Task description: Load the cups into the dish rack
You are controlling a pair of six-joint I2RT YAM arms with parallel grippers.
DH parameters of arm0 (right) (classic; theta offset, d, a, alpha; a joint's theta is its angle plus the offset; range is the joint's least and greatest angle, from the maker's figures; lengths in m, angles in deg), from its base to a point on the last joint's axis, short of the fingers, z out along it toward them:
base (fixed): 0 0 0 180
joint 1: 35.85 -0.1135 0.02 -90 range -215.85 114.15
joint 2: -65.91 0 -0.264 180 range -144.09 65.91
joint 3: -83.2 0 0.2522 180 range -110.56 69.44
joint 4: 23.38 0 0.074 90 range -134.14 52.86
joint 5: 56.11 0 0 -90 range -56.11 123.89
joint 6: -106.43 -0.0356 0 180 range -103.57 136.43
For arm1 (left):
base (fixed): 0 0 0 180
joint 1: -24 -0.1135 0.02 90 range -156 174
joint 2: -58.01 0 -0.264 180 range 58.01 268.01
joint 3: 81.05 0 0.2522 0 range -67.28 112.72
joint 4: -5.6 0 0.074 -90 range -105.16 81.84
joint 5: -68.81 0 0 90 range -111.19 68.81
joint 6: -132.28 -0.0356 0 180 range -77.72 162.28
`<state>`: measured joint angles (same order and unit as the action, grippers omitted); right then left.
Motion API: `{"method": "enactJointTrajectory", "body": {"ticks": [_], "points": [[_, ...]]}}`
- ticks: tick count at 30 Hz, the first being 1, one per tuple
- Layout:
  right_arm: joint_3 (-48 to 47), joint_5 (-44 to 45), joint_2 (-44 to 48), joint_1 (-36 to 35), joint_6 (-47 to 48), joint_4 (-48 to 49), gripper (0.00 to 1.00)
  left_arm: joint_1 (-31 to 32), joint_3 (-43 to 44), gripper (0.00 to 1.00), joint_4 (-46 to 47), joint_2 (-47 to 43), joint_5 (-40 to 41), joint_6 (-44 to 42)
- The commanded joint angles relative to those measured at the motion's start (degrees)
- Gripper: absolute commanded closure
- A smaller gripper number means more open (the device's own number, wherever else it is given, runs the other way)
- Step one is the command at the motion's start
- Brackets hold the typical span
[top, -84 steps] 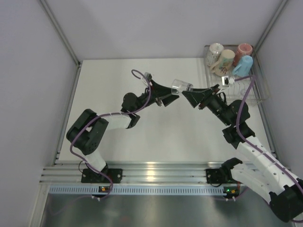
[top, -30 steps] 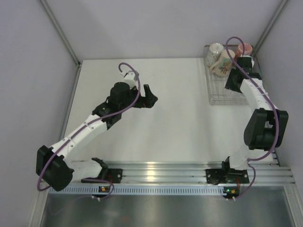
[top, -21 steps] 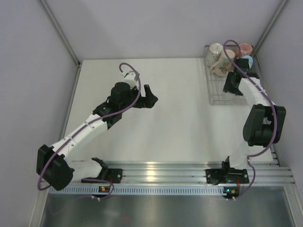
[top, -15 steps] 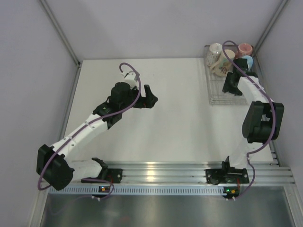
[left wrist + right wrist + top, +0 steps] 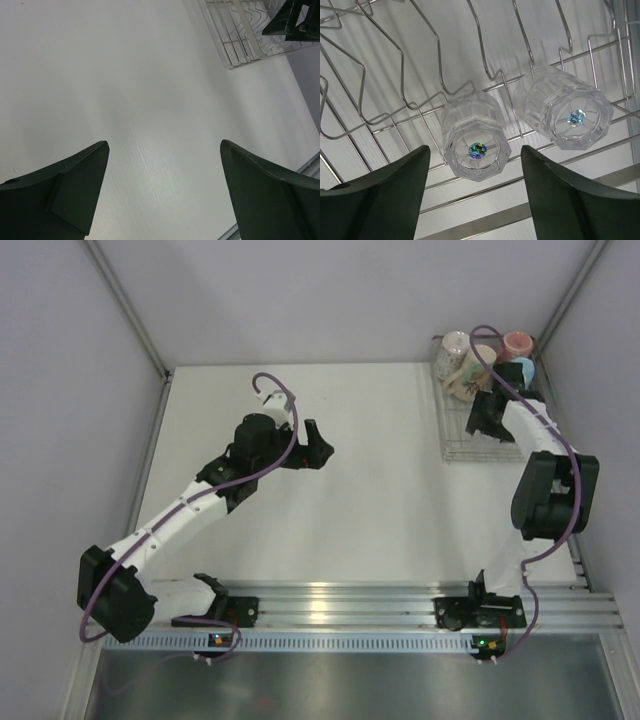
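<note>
White table [image 5: 380, 490]; two clear glasses [image 5: 476, 145] in dish rack [image 5: 460, 435].

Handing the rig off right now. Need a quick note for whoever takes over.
Left gripper: jaws open, empty, over the bare table.
Right gripper: jaws open either side of an upturned clear glass in the dish rack, not gripping it. A second glass stands beside it.
White patterned mug, cream mug, pinkish-red mug and light blue mug sit at the rack's far end.
Done: every cup in view is racked.
Left: back the right arm out.
</note>
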<state>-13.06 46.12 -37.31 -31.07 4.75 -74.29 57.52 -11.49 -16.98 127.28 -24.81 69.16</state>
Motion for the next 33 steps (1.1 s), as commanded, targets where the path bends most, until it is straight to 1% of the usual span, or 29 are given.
{"method": "enactJointTrajectory", "body": {"ticks": [1,5,6,8,10,11,12,13,14,15,16,17,18,20,23,24,26,28,29,30,33], "points": [[-3.8,1.4,3.5,0.8,0.0,-1.1,0.26,0.1,1.4,0.02,0.7,-1.6,-0.4,-0.1],[-5.1,2.8,6.0,0.8,-0.6,-3.6,0.21,0.1,1.3,0.01,0.7,-2.2,-0.5,-0.1],[-5.1,2.5,8.3,0.8,-0.7,-3.7,0.2,0.1,1.6,0.01,0.7,-2.3,-0.5,-0.2],[-5.3,0.7,11.0,0.7,-1.0,-4.0,0.12,0.1,2.0,0.01,0.7,-2.7,-0.5,-0.7],[-4.6,-2.1,15.6,0.2,-1.1,-3.6,0.01,0.1,2.6,0.01,0.6,-3.1,-1.0,-1.1],[-4.0,-3.4,17.3,-0.6,-1.1,-3.1,0.01,0.1,2.8,0.01,0.6,-3.6,-1.2,-1.6],[-3.2,-5.2,21.0,-1.1,-1.2,-1.5,0.01,0.1,3.0,0.01,0.6,-4.1,-1.7,-1.6],[-1.2,-9.4,22.8,-1.6,-1.4,-0.5,0.01,0.1,3.3,0.02,0.7,-4.5,-1.8,-1.6],[0.1,-11.8,24.9,-2.8,-1.8,0.7,0.01,0.2,3.4,0.01,0.7,-5.1,-2.1,-1.7],[1.5,-18.1,29.3,-3.3,-2.3,4.4,0.01,0.1,3.4,0.01,0.7,-6.4,-2.4,-1.7],[4.7,-20.3,31.5,-3.9,-2.6,6.2,0.01,0.2,3.4,0.01,0.9,-7.0,-3.1,-1.9],[6.2,-21.6,33.6,-5.3,-3.0,7.9,0.01,0.2,3.3,0.01,2.0,-7.8,-3.9,-2.4],[8.7,-22.0,37.7,-7.1,-3.6,9.8,0.01,0.2,2.8,0.01,2.9,-9.9,-4.7,-2.8],[11.0,-22.1,41.5,-9.4,-6.4,11.7,0.01,0.2,1.5,0.01,4.9,-12.0,-6.7,-3.4],[17.0,-25.7,51.1,-10.3,-9.7,17.5,0.01,0.2,1.3,0.01,5.7,-15.4,-7.2,-3.8],[20.4,-26.6,53.0,-10.3,-10.5,19.3,0.01,0.1,1.1,0.01,5.7,-16.3,-7.9,-4.0],[23.6,-26.9,57.4,-10.3,-12.2,22.5,0.01,0.2,0.5,0.01,5.7,-19.4,-9.3,-4.4],[27.0,-29.2,59.4,-10.3,-13.6,23.3,0.01,0.2,-0.9,0.01,5.7,-22.0,-9.3,-3.8],[28.1,-30.6,60.7,-10.3,-14.6,23.9,0.01,0.2,-1.6,0.02,5.8,-24.7,-9.5,-3.1],[29.8,-33.8,61.2,-10.3,-15.2,24.2,0.0,0.2,-2.7,0.01,6.1,-25.9,-9.4,-2.7],[33.7,-39.5,63.2,-10.3,-17.1,27.6,0.01,0.2,-4.5,0.01,7.4,-30.5,-9.3,-1.7]]}}
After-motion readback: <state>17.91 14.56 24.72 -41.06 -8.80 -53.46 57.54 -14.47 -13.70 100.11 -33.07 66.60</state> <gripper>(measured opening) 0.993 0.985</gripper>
